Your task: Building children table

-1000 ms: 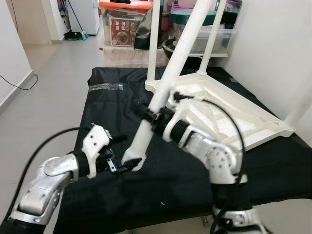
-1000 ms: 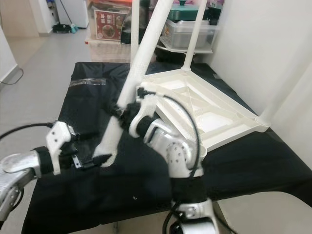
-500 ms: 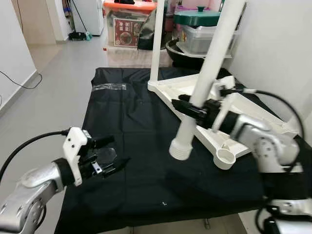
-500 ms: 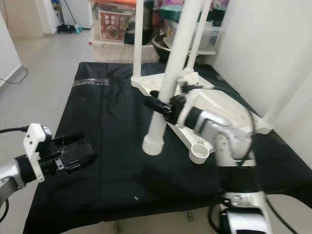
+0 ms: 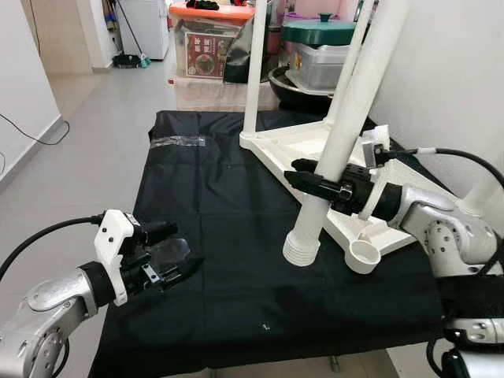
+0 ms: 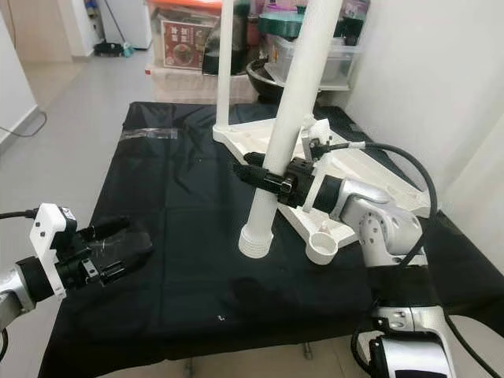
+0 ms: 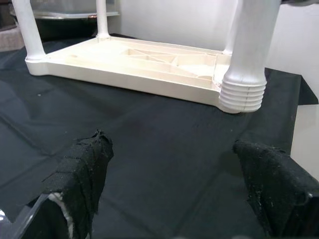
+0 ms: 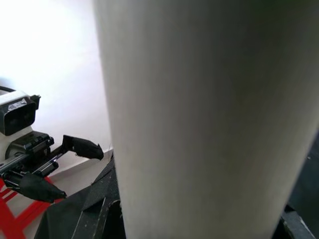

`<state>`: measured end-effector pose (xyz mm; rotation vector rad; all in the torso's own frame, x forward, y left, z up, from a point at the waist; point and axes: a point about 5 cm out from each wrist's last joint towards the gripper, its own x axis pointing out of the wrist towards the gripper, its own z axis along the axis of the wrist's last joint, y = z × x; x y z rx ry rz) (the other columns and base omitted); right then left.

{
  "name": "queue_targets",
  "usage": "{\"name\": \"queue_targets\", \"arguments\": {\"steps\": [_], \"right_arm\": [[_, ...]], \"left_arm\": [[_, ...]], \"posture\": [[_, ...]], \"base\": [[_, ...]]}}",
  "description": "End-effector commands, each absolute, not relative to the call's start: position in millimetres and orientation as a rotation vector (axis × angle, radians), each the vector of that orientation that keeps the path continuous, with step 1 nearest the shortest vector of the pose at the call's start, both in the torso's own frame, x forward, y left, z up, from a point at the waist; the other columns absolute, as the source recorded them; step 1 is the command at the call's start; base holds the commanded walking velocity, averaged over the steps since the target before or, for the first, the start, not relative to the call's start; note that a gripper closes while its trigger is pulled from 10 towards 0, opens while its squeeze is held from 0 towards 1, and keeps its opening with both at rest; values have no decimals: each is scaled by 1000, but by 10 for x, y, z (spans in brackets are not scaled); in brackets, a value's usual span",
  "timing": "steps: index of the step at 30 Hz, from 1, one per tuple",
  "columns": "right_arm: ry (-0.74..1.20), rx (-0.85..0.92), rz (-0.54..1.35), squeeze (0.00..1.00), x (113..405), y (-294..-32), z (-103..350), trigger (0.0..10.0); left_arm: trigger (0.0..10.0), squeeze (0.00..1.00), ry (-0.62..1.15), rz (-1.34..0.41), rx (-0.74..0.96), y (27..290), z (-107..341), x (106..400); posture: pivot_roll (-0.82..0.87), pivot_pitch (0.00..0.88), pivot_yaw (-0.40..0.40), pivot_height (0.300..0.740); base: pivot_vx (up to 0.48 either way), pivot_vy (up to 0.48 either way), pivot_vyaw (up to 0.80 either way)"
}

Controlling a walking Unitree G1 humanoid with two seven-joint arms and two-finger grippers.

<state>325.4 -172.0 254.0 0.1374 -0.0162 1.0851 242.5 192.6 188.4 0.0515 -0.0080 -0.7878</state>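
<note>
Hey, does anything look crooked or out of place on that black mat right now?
Yes. The loose white leg held by the right claw leans at a slant, its threaded end beside the empty corner socket rather than in it. The upside-down tabletop has other legs already standing upright. The left claw hovers open, apart.

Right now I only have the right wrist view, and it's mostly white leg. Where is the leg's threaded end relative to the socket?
Observer: The threaded end is to the left of the empty socket, not in it.
Operator: Is the leg upright?
Observer: No. The leg tilts, with its top leaning right over the tabletop. The right gripper clamps it low on the shaft.
Operator: And the left gripper?
Observer: The left gripper is open, low over the cloth and apart from the leg.
</note>
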Motion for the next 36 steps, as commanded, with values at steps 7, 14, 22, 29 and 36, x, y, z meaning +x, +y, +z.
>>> {"name": "queue_targets", "arguments": {"steps": [7,14,22,29,36], "right_arm": [[-32,113,1101,0,3270,-1709,2562,0],[-47,162,1004,0,3364,-1698,2587,0],[157,306,55,0,3908,-2216,2521,0],[108,398,-78,0,3914,-2295,2501,0],[98,442,-239,0,3931,-2356,2507,0]], "left_arm": [[10000,0,13,-804,38,1885,1857,2406],[10000,0,30,-815,33,1879,1841,2396],[10000,0,60,-802,49,1892,1757,2384],[10000,0,57,-802,40,1861,1757,2388],[10000,0,53,-799,33,1843,1752,2397]], "posture": [[63,0,-92,740],[67,0,-93,740],[65,0,-93,740],[68,0,-91,740],[67,0,-90,740]], "base": [[0,0,0],[0,0,0],[0,0,0],[0,0,0],[0,0,0]]}}
